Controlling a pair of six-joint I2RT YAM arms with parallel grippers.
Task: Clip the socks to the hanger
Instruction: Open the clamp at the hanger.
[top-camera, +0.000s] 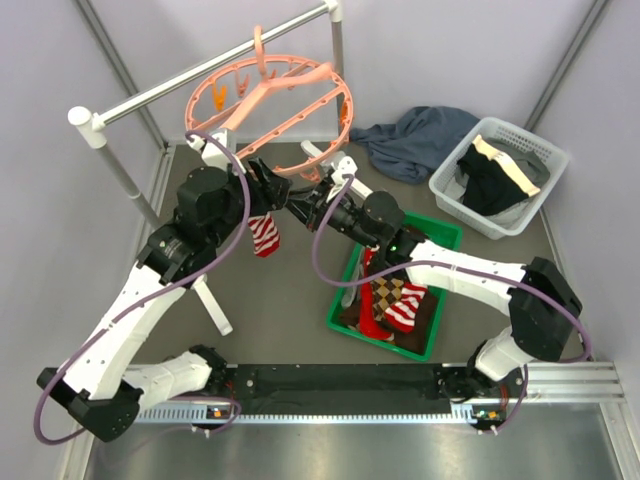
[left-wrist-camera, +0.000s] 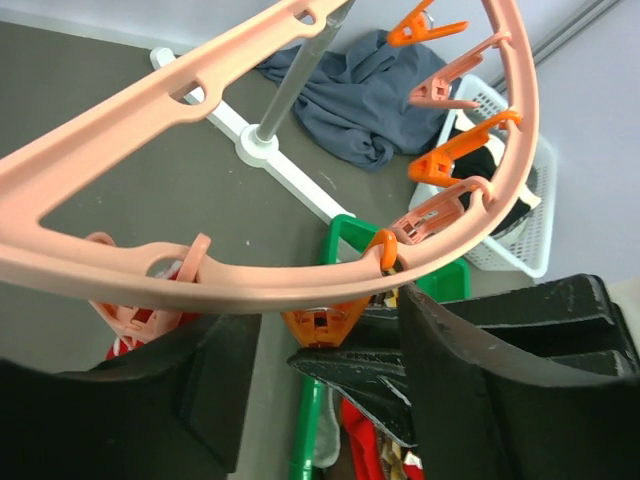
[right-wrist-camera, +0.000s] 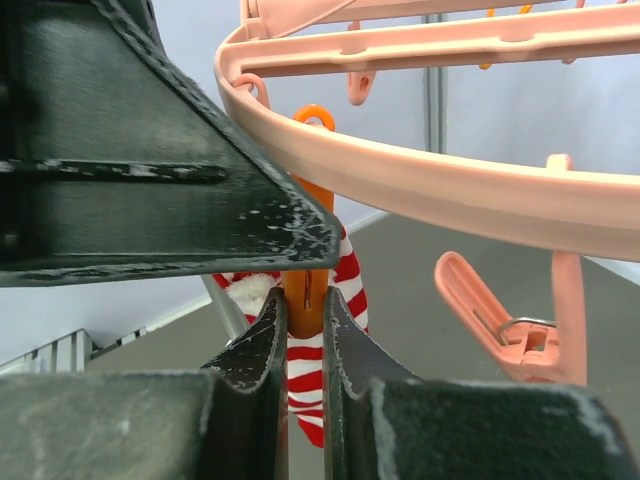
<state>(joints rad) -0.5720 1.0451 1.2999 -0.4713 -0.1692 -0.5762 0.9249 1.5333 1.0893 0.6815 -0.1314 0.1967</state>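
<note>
The salmon-pink hanger (top-camera: 300, 95) hangs from the rail, and its ring (left-wrist-camera: 250, 275) crosses the left wrist view. A red-and-white striped sock (top-camera: 265, 235) dangles under the ring's near edge from a pink clip. My right gripper (right-wrist-camera: 305, 310) is shut on the lower end of an orange clip, with the sock (right-wrist-camera: 305, 375) showing just behind. My left gripper (left-wrist-camera: 320, 385) is open under the ring, its jaws wide on either side of the same orange clip (left-wrist-camera: 325, 322) and the right gripper's fingertip. More socks (top-camera: 392, 300) lie in the green bin.
A green bin (top-camera: 440, 235) sits right of centre. A white basket (top-camera: 545, 160) with black and cream garments stands at the back right, next to a dark blue-grey cloth (top-camera: 420, 140). The grey rail (top-camera: 200, 75) and its white stand legs (top-camera: 215, 305) cross the left side.
</note>
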